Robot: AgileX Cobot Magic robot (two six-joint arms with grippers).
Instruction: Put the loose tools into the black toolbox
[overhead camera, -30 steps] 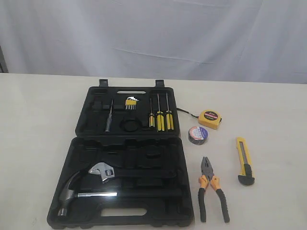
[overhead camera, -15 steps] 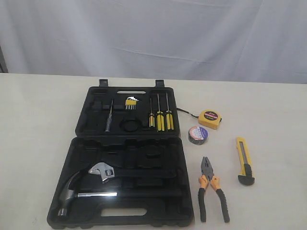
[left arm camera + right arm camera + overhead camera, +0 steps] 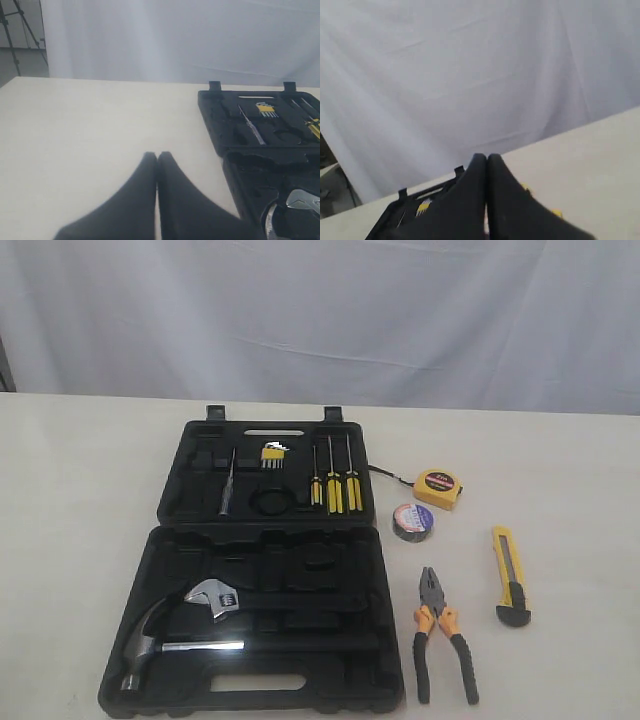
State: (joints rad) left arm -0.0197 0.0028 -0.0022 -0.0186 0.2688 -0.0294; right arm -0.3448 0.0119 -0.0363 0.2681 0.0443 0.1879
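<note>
The black toolbox (image 3: 270, 560) lies open on the table, both halves flat. To its right lie the yellow tape measure (image 3: 437, 487), the dark tape roll (image 3: 412, 521), the orange-black pliers (image 3: 440, 645) and the yellow-black utility knife (image 3: 511, 575). Neither arm shows in the exterior view. In the left wrist view my left gripper (image 3: 157, 156) is shut and empty above bare table, with the toolbox (image 3: 260, 125) off to one side. My right gripper (image 3: 486, 158) is shut too, its fingers hiding most of the toolbox (image 3: 415, 207); small yellow bits peek beside them.
Inside the case sit a claw hammer (image 3: 165, 640), a chrome adjustable wrench (image 3: 215, 597), three yellow-handled screwdrivers (image 3: 333, 485) and a yellow hex-key set (image 3: 272, 456). A white curtain (image 3: 320, 310) hangs behind the table. A tripod (image 3: 15, 30) stands beyond the table's far corner.
</note>
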